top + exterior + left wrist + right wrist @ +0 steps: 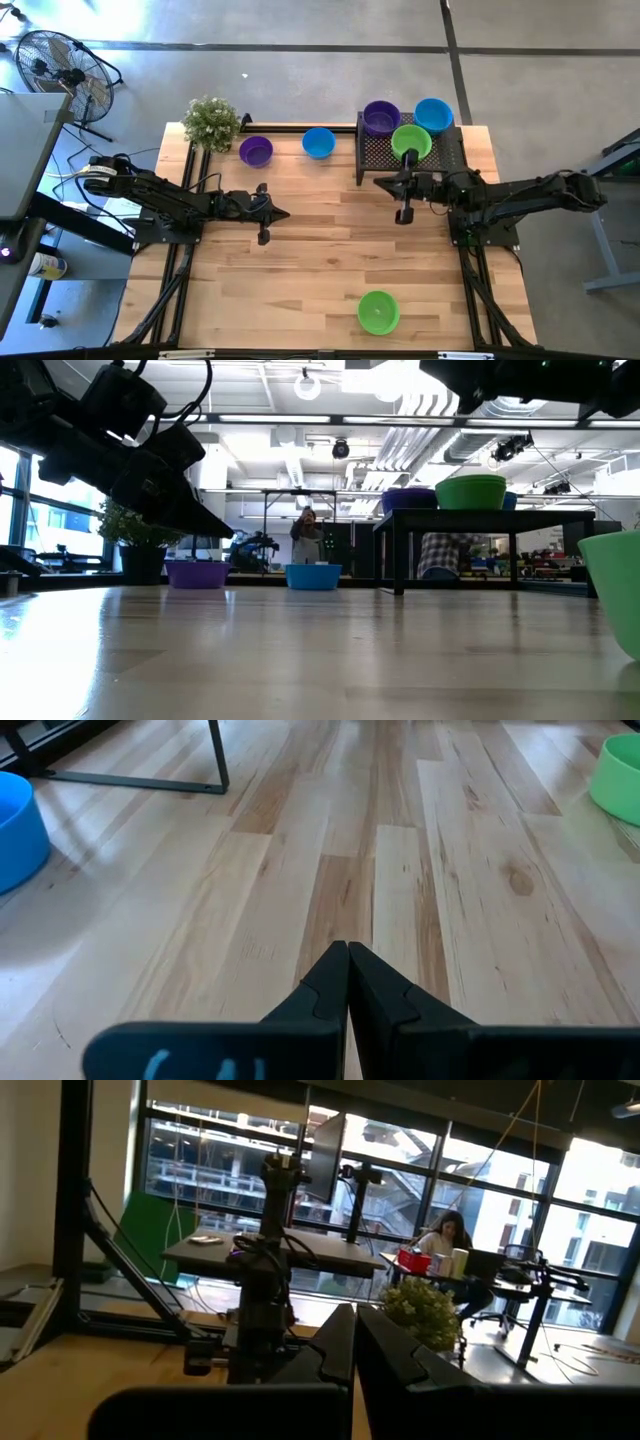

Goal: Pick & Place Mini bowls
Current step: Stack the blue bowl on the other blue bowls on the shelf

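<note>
1. The black mesh tray [378,160] stands raised on legs at the far right of the wooden table [320,260]. It holds three bowls: a purple bowl [381,118] at its far left corner, a blue bowl [434,115] at its far right corner, and a green bowl [411,143] just in front of and between those two.
2. All three bowls in the tray sit upright, and the high view shows nothing inside them.
3. Two more bowls rest on the table to the left of the tray: a second blue bowl [318,143] near the tray's left edge, and a second purple bowl [256,151] farther left, beside the potted plant [211,122] at the far left corner.
4. A second green bowl [378,312] sits alone near the front edge of the table, well apart from the others.
5. The left gripper [283,213] hangs over the bare middle-left of the table, its fingers pressed together and holding nothing.
6. The right gripper [380,181] is just in front of the tray's left front corner, its fingers also together and empty.
7. Beyond the table, a person [447,1240] sits at a desk.
</note>
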`<state>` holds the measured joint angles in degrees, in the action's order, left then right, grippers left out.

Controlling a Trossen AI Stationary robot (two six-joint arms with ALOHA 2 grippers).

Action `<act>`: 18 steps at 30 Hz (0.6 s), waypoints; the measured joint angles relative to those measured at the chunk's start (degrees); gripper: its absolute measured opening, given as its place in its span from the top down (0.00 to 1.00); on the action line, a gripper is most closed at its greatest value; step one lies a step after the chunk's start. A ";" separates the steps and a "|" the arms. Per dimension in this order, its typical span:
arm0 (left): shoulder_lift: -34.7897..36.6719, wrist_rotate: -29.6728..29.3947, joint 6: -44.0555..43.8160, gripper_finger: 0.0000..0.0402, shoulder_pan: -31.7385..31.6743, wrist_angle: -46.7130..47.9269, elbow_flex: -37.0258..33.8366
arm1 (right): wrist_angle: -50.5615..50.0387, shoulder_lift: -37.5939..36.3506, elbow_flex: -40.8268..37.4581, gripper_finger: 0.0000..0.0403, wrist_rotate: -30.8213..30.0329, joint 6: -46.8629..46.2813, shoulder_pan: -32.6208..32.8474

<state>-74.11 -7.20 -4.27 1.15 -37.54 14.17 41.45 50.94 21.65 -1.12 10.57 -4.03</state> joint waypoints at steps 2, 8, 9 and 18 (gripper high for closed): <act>0.00 0.00 -0.02 1.00 0.00 0.00 0.01 | 0.00 0.00 0.00 0.99 0.02 0.00 0.34; 0.00 0.03 -1.02 1.00 0.00 0.18 0.00 | -0.02 0.00 0.00 1.00 0.02 0.00 0.48; 0.00 0.02 -1.31 1.00 -0.01 0.19 0.00 | -0.02 0.00 0.00 0.99 0.04 0.00 0.46; -0.02 -2.05 -2.06 1.00 -2.18 9.72 8.66 | -0.04 0.02 0.00 0.99 0.02 0.42 0.46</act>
<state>-74.13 -9.25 -6.33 -1.03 -27.82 22.83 41.41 50.96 21.65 -1.10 10.99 -3.57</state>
